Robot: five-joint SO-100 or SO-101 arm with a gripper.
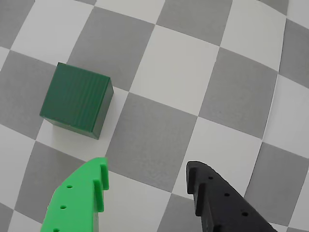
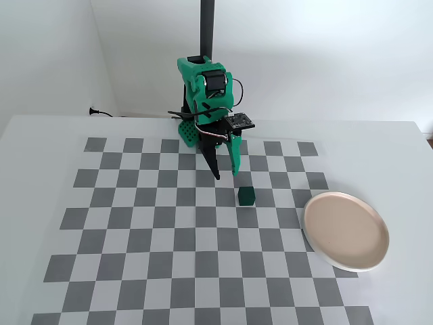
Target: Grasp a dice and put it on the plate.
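**Open gripper poised above the board, dice free beside it**

On the checkered board (image 2: 203, 223), taken as the landmark for everything else, the dice (image 2: 246, 196) sits flat, roughly in the middle of the pattern and a little toward the arm's base. It is a small dark green cube with plain faces. In the wrist view the dice (image 1: 77, 99) lies across the meeting of grey and white squares, up and to the left of the fingertips, clear of both.

The gripper (image 2: 226, 175) hangs over the board's far half, its two fingers pointing downward and spread apart, with nothing between them. In the wrist view the gripper (image 1: 147, 181) shows a bright green finger (image 1: 79, 203) at the lower left and a black finger (image 1: 224, 203) at the lower right; only bare squares of the board (image 1: 193, 72) show in the gap. The green finger is the nearer one to the dice, yet a strip of board separates them.

The plate (image 2: 346, 230) rests at the board's right edge in the fixed view, partly overhanging the pattern onto the white table (image 2: 40, 135). It is round, pale beige-pink inside with a white rim, and holds nothing. The dice lies well apart from it, to its left and slightly farther back.

The arm (image 2: 206, 101) stands at the board's far edge, in front of a dark post (image 2: 207, 27).
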